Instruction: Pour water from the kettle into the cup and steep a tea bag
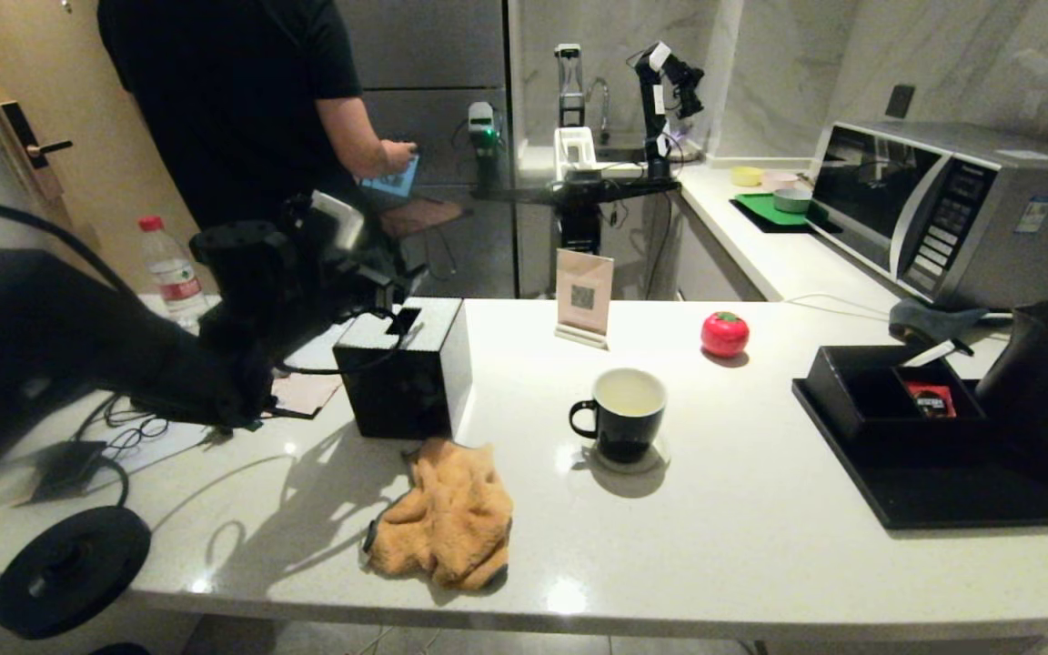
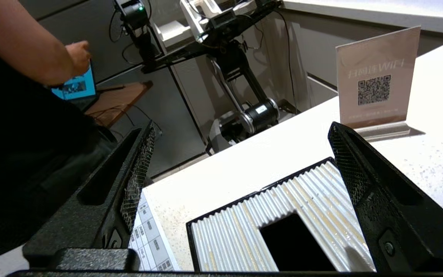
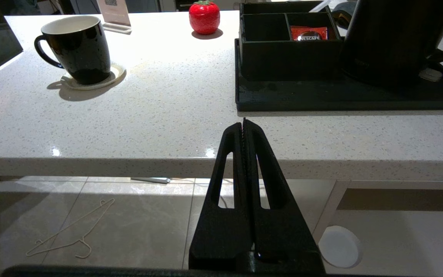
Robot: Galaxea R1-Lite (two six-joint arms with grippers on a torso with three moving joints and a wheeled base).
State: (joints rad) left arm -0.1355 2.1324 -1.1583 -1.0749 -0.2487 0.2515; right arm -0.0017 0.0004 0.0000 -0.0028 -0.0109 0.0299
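The black cup (image 1: pixel 619 414) with its white inside stands on a round coaster mid-table; its handle points to the robot's left. I cannot tell whether water is in it. It also shows in the right wrist view, cup (image 3: pixel 77 48). The big black kettle (image 1: pixel 1047 391) stands on the black tray (image 1: pixel 942 496) at the right. No tea bag is in view. My left gripper (image 2: pixel 242 129) hangs open and empty over the black tissue box (image 2: pixel 240 234), far left of the cup. My right gripper (image 3: pixel 243 124) is shut and empty, low at the table's front edge.
An orange cloth (image 1: pixel 447 523) lies near the front edge. The kettle's base disc (image 1: pixel 69 569) sits front left. A QR sign (image 1: pixel 584 296) and a red tomato-shaped object (image 1: pixel 724 334) stand behind the cup. A compartment box holds a red sachet (image 1: pixel 932 398). A person stands at back left.
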